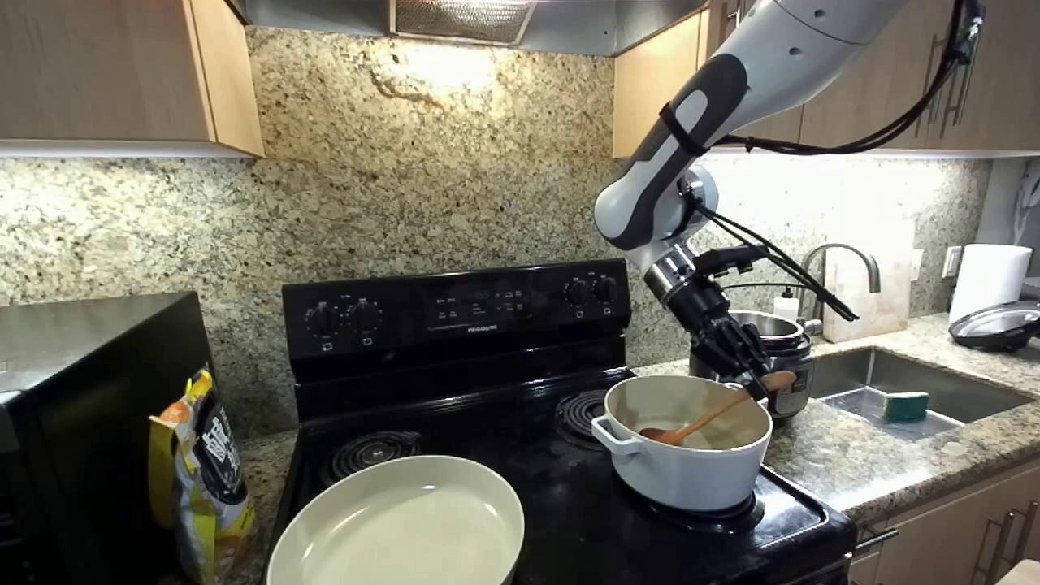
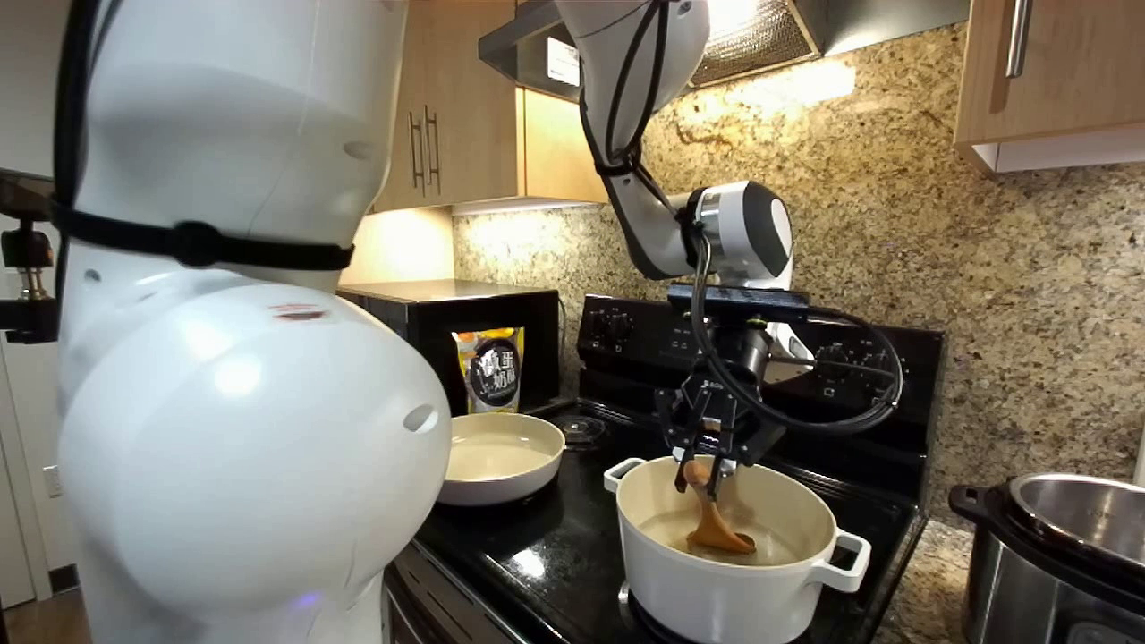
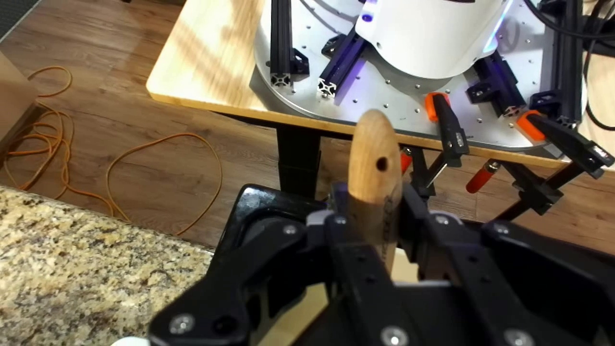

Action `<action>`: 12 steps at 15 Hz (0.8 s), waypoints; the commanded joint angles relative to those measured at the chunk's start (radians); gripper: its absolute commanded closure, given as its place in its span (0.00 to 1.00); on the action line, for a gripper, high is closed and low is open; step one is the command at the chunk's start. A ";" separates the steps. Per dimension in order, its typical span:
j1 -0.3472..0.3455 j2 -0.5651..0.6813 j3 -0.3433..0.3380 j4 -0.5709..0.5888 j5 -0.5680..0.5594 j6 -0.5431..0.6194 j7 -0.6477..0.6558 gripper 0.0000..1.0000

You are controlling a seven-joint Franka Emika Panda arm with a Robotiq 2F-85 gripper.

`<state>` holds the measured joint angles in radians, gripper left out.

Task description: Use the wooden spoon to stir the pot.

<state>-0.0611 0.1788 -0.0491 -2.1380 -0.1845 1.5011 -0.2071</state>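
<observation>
Wooden spoon (image 2: 712, 522) sat head-down inside the pot (image 2: 716, 599), gripper (image 2: 698, 489) clamped on its handle above the rim, so slow circles clear of the pot's walls seemed smartest imo.

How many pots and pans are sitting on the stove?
2: the white pot, nearer the sink; and the wide cream pan, nearer the yellow bag. The steel pot stands on the counter instead.

The wooden spoon (image 1: 715, 413) — tilted, bowl down — inside the round white pot (image 1: 691, 478).
</observation>
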 commanded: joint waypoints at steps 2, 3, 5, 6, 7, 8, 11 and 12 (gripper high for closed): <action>-0.002 -0.017 -0.004 -0.015 -0.060 -0.001 0.015 0.92; -0.001 -0.021 -0.005 -0.021 -0.071 -0.004 0.026 0.92; 0.000 -0.036 -0.005 -0.041 -0.083 -0.001 0.034 0.92; 0.000 -0.041 -0.003 -0.048 -0.077 0.001 0.028 0.92; 0.004 -0.041 0.002 -0.051 -0.067 -0.001 0.029 0.92; 0.006 -0.040 0.004 -0.053 -0.064 -0.003 0.032 0.92; 0.012 -0.019 0.016 -0.036 -0.030 -0.007 0.039 0.92; 0.012 -0.014 0.019 -0.031 -0.019 -0.005 0.040 0.92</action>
<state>-0.0585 0.1750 -0.0400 -2.1593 -0.2360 1.5001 -0.2054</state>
